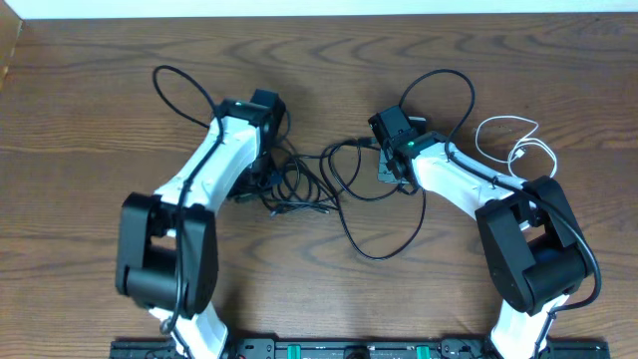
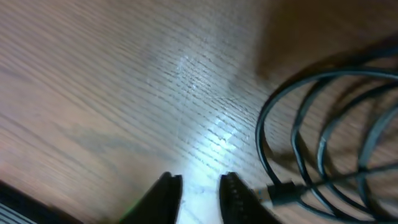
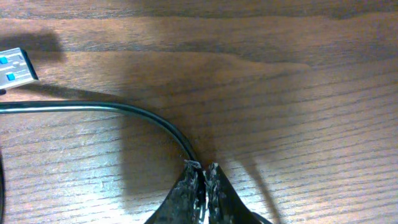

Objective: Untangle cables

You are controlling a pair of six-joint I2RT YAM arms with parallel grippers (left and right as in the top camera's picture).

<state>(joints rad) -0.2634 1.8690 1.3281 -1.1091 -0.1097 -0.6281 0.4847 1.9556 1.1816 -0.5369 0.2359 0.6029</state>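
Cables [image 1: 291,187]: thin black loops tangled at table [image 1: 100,120] centre; white cable [image 1: 520,153] coiled apart at 3 o'clock. Right wrist shows USB plug [image 3: 15,67] at 10 o'clock, right gripper [image 3: 202,177] pinched on black cord [image 3: 93,106]. Left gripper [image 2: 200,186] slightly apart, empty.

I have bare table [image 1: 80,110] to pass over at the far left and along the front middle. Black cables [image 1: 294,194] and plugs crowd the centre; the white cable [image 1: 518,150] lies looped at the far right.
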